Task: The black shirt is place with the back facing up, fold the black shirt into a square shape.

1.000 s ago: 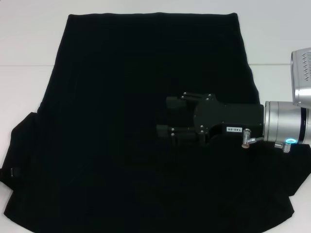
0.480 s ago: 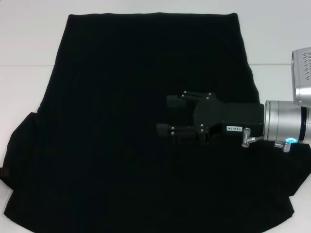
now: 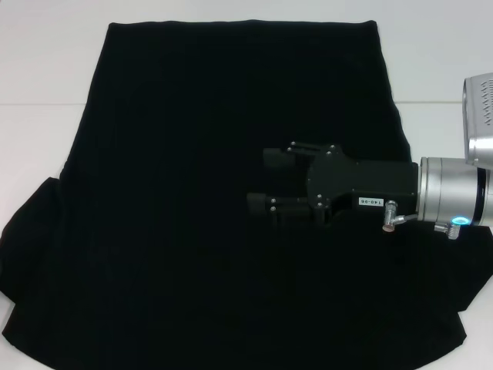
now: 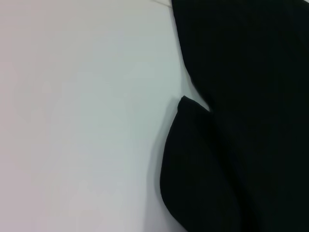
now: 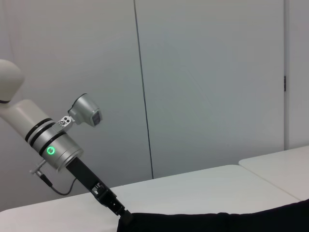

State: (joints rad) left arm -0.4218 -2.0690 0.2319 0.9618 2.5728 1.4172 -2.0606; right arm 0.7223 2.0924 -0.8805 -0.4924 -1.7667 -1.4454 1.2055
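**Shirt spread flat, left sleeve being drawn out**

The black shirt (image 3: 231, 200) lies spread across the white table (image 3: 46, 62), plain side up, no lettering showing. Its straight hem is at the far edge and its sleeves flare out at the near corners.

The right gripper (image 3: 258, 181) hangs over the middle of the cloth, reaching in from the robot's right, its two fingers (image 3: 273, 157) apart with nothing between them. All of the shirt lies beneath and around those jaws; none of it is held in them.

The left gripper (image 5: 126, 217) is out of the head view. The right wrist view shows its tip down at the shirt's edge on the table, closed on the edge of the left sleeve. The left wrist view shows a rounded flap of sleeve (image 4: 193, 164) lying beside the body of the shirt.

The step in hand looks like straightening the left sleeve. To do the first side fold well, the sleeve edge should be pinched through both layers, lifted just clear of the table, and carried inward in a straight line so the crease runs parallel to the side seam. The empty right jaws could press the centre to stop the shirt sliding.
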